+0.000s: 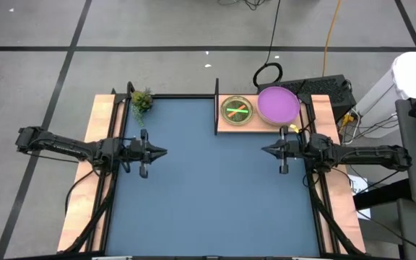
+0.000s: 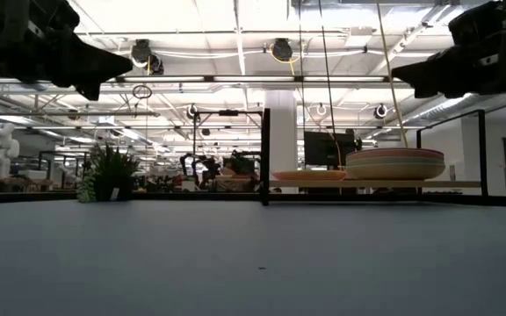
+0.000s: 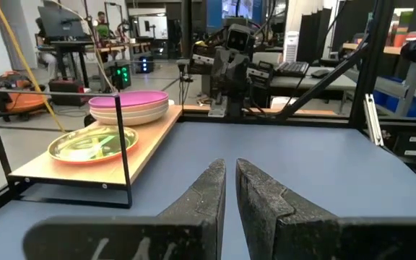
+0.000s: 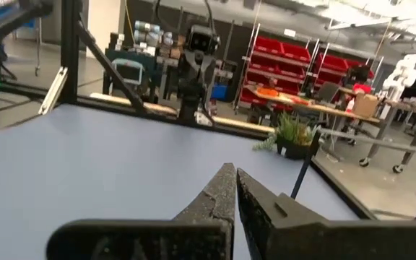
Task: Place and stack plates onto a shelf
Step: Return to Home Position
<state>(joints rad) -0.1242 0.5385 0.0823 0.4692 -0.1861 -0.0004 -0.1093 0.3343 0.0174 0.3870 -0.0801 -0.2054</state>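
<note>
The shelf (image 1: 263, 124), a light-wood board with a thin black upright (image 1: 217, 108) at its left end, lies at the table's far right. On it rest a stack of large plates with a purple one on top (image 1: 277, 105) and, beside it, small translucent plates with a green one on top (image 1: 237, 110) holding stick-like pieces. The left wrist view shows pale plates under the purple one (image 3: 128, 99) and an orange-red rim under the green one (image 3: 92, 144). My left gripper (image 1: 163, 152) hovers level over the table's left side, shut on nothing. My right gripper (image 1: 264, 150) hovers opposite, near the shelf's front edge, shut and bare.
A small potted plant (image 1: 141, 101) stands at the far left corner. Wooden side rails (image 1: 100, 137) and a black frame border the blue table top (image 1: 208, 195), which lies bare between the two grippers. Cables and equipment lie beyond the far right edge.
</note>
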